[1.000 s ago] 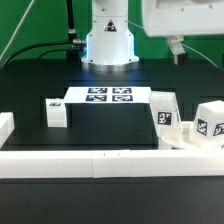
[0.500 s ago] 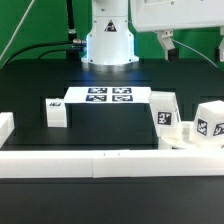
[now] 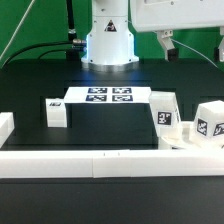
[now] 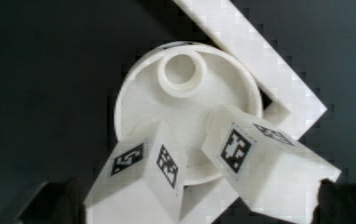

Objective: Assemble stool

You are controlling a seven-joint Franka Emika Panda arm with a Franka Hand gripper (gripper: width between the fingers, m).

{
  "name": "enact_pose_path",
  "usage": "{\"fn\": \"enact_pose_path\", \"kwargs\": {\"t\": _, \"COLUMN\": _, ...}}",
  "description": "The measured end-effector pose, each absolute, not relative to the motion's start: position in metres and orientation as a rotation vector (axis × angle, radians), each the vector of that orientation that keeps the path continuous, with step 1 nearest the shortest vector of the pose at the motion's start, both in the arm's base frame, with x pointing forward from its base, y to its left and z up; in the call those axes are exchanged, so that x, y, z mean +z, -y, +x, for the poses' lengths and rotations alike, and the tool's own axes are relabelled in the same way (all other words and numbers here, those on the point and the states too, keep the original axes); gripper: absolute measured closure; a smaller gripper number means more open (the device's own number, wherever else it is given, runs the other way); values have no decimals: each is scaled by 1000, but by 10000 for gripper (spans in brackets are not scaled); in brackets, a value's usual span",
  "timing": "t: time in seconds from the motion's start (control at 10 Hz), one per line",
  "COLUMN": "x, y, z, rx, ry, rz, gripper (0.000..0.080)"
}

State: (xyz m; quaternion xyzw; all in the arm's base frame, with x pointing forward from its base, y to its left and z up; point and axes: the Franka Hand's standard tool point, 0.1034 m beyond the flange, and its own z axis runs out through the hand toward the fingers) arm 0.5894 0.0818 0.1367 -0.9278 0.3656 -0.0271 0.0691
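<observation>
The two-finger gripper [image 3: 193, 47] is hovering high over the exterior view's right, jaws spread wide and gripping nothing. The long white border rail [image 3: 90, 162] is running along the near edge. In its right corner the round thick white plastic disc seat [image 4: 178, 105] is lying flat. A short chunky white tagged leg [image 3: 163, 112] and a 2nd leg [image 3: 209, 122] appear to be standing in it, with 1 socket [image 4: 193, 68] showing bare. The 3rd leg [image 3: 56, 113] is sitting well apart on the left. Fetching it looks like the step in hand, calling for a move left, a descent and a firm close.
</observation>
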Motion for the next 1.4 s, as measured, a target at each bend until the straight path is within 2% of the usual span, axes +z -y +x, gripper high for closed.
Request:
{"fn": "enact_pose_path", "kwargs": {"t": 0.2, "x": 144, "y": -55, "z": 570, "rx": -67, "ry": -980, "rz": -2826, "gripper": 150}}
{"fn": "enact_pose_path", "kwargs": {"t": 0.4, "x": 152, "y": -41, "z": 567, "rx": -85, "ry": -799, "rz": -2875, "gripper": 150}}
{"fn": "enact_pose_path", "kwargs": {"t": 0.9, "x": 149, "y": -38, "z": 566, "rx": -123, "ry": -274, "rz": -2996, "gripper": 150}}
{"fn": "enact_pose_path", "kwargs": {"t": 1.4, "x": 110, "y": 45, "z": 529, "rx": -41, "ry": 421, "rz": -3037, "gripper": 150}}
